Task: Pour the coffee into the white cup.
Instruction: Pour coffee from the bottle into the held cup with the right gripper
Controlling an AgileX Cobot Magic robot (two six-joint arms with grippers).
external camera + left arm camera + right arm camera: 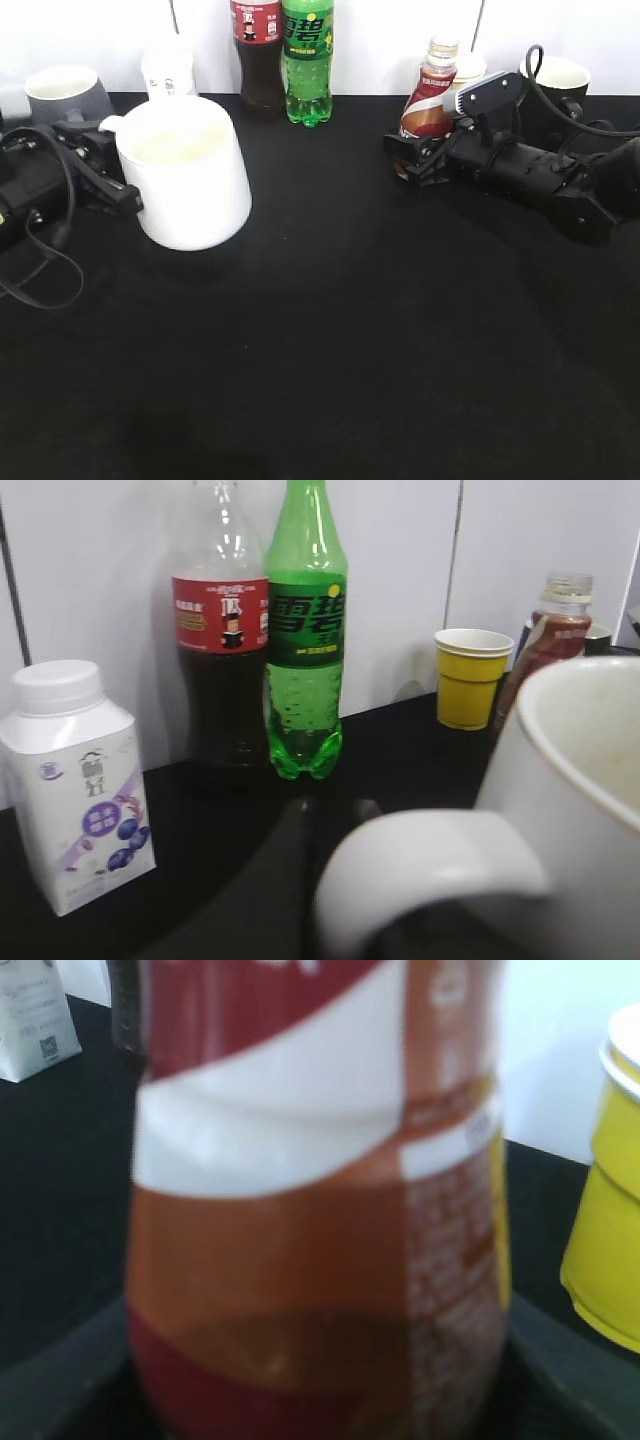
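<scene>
Exterior view shows the right hand grasping the curvy brown-red-white coffee bottle upright on the black surface, seemingly ready to lift, left wrist view shows the left hand's dark finger at the large white ceramic cup's handle, likely steadying it though its grip cannot be told, right wrist view fills with the wrapped bottle.

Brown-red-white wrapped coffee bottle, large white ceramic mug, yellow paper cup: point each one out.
Brown-red-white wrapped coffee bottle [428, 105], exterior view, on the red wrap below the neck.
Large white ceramic mug [190, 190], exterior view, on the outer wall.
Yellow paper cup [470, 685], left wrist view, on the side wall.
</scene>
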